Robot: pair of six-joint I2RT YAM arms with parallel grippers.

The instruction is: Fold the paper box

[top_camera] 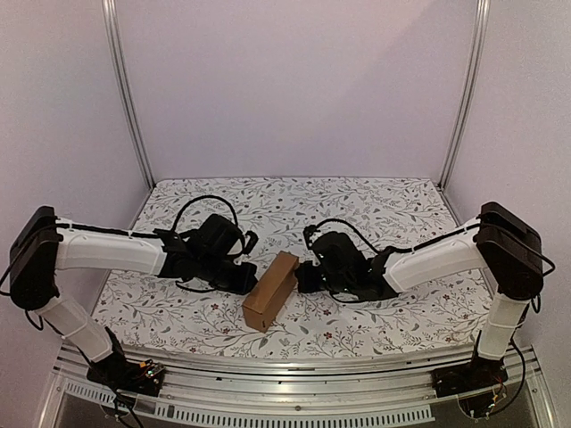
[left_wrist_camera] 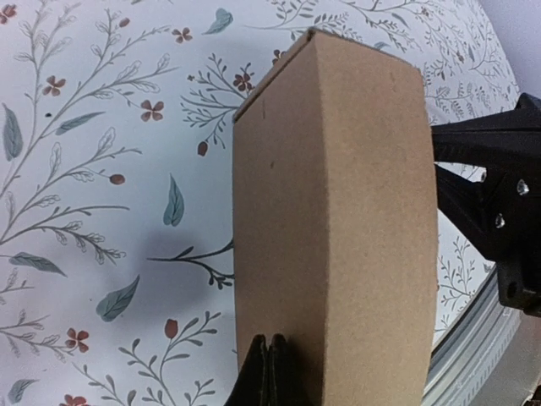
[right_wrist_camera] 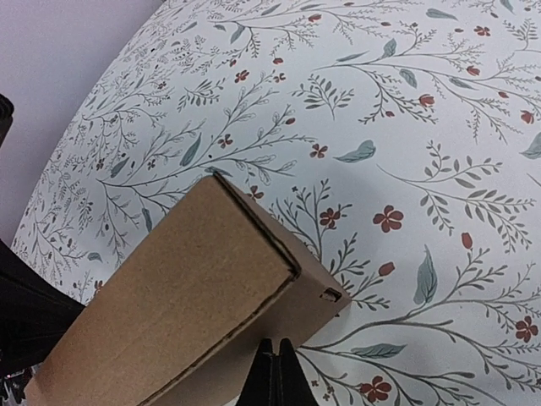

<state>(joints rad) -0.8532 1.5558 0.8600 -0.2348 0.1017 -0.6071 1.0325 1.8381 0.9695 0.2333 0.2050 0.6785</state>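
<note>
Seemingly finishing the paper box: left gripper and right gripper, both pinched together, flanking it; next, pressing its ends flush.

The paper box, plain brown cardboard, lies folded up as a closed, elongated rectangular carton on the floral-patterned table cover. It rests flat on one long face near the front middle of the surface. It sits diagonally, with one short end toward the near edge and the other angled away to the right. The right wrist view shows an end flap tucked shut, with a small slit at its corner.
</note>
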